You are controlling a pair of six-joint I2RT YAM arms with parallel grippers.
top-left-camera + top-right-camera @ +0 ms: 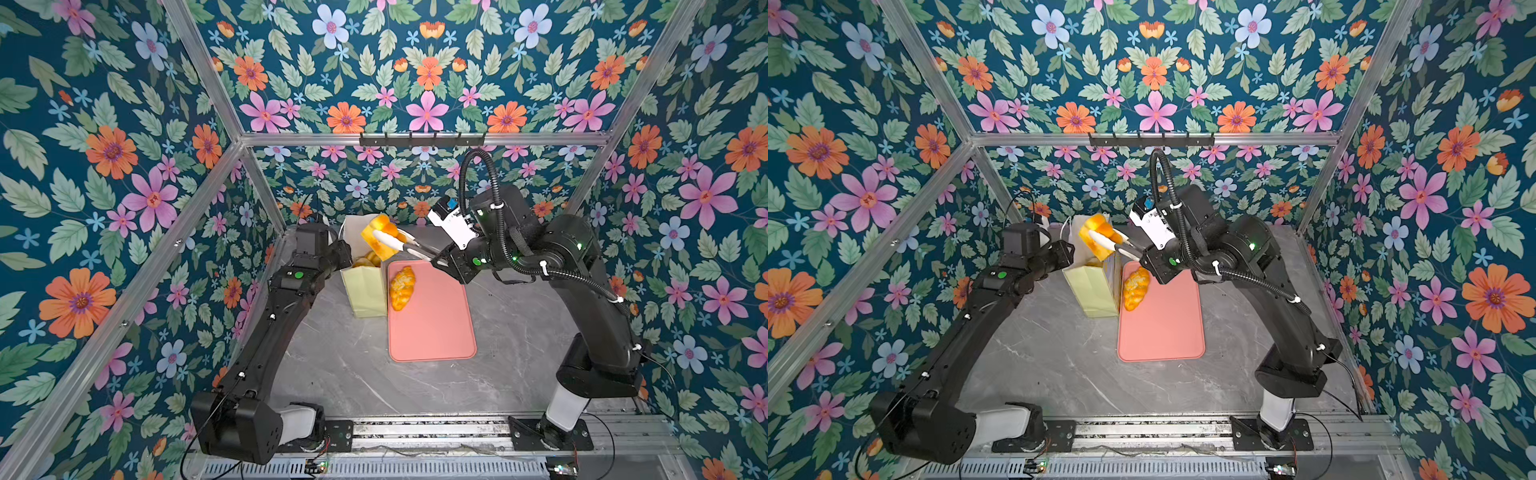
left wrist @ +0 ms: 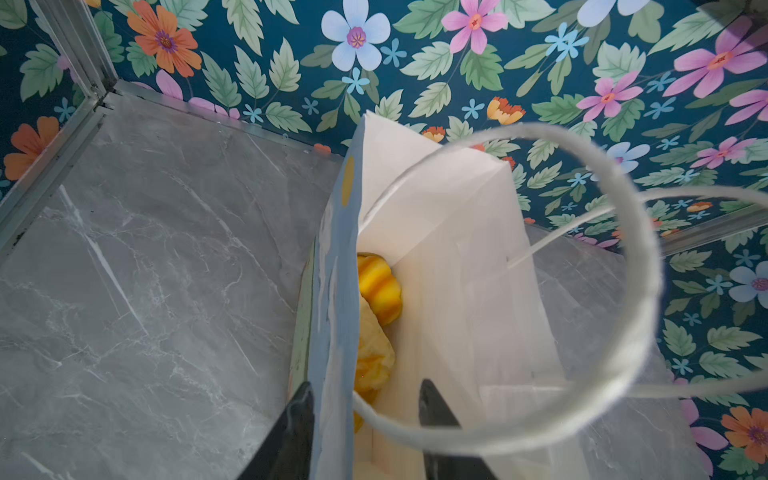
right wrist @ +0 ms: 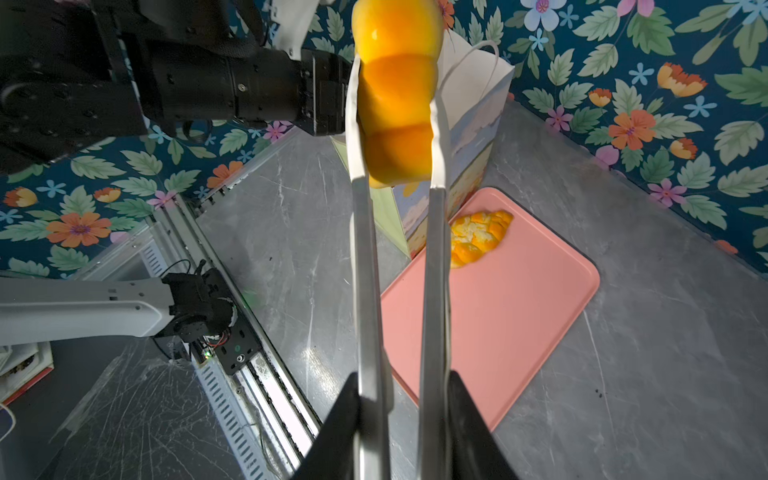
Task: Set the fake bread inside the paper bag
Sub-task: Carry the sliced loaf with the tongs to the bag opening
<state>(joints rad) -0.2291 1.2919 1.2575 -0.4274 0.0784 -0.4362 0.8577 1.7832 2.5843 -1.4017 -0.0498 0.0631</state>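
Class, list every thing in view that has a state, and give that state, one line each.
paper bag: upright, open, pastries inside
square loaf: pinched in tongs, held up near the bag's mouth
braided loaf: lying on the pink tray
tongs: closed on the square loaf
right tool: shut on the tongs
left tool: open, straddling the bag's wall

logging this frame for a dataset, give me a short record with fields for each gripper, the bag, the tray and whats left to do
left gripper: open, fingers straddling one wall of the paper bag at its rim
right gripper: shut on tongs that pinch the square loaf
square loaf: raised, at the bag's open mouth
in bag: at least two pastries
pink tray: one braided loaf, at the edge beside the bag
left to do: square loaf, then braided loaf
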